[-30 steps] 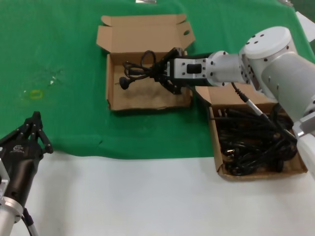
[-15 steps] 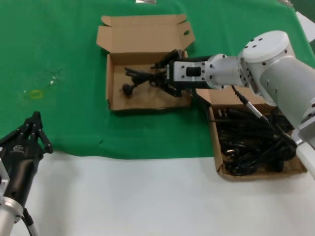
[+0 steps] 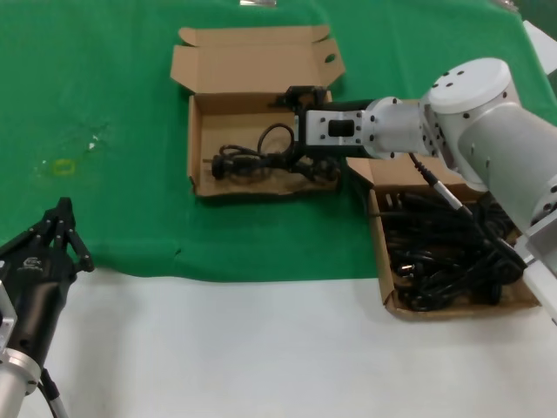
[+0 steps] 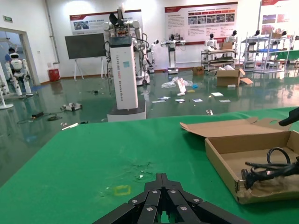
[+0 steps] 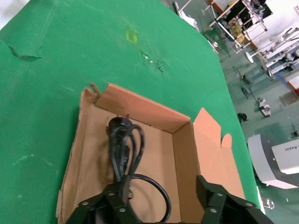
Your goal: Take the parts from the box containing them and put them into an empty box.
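A single black power cord lies on the floor of the open cardboard box at the far middle of the green surface, its round plug toward the box's left wall and a loop of cable curling up near the right end. The right claw hangs over the right end of that box with its fingers spread apart and nothing between them, the cord lying loose beneath it. Just to the right, nearer the robot, a second box holds a tangled heap of black cords. The left claw sits parked at the near left corner, fingertips drawn together and empty.
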Controlling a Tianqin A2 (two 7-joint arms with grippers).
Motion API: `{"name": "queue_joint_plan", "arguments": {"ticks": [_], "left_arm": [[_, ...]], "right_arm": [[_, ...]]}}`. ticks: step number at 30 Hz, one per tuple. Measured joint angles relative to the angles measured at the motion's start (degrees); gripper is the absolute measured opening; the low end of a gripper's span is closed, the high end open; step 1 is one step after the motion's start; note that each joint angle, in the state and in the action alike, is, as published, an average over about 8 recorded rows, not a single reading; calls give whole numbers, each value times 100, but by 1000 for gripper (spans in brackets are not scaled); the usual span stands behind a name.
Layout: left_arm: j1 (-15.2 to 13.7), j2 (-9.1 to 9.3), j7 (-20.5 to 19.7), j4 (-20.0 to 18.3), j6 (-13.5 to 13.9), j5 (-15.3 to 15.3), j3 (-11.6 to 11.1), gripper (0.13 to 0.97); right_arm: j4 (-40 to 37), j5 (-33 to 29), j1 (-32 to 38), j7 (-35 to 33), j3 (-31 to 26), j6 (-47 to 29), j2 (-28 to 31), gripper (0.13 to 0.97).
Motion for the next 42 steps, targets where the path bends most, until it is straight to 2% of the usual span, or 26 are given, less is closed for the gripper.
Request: {"name": "queue_joint_plan", "arguments": {"ticks": [8,12,20,29,36,42], "left_arm": [[0,0,0,0,0,0,0,144],[0,0,0,0,0,0,0,144],[0,0,0,0,0,0,0,144],[0,0,0,0,0,0,0,145],[0,0,0,0,0,0,0,149],[0,0,0,0,0,0,0,198]], "right_arm": [[-74,94,1,-179,130,7,0,628],[-148,6,30,-269,337,-3,3,628],[-234,-150,100,-414,824,-77,53,813],[-231,-100,95,-499,1175,-126,107,929],[-225,-97,90,-499,1185,-126,110,942],[21,-94,-122,-349,1259,-27,153,966]]}}
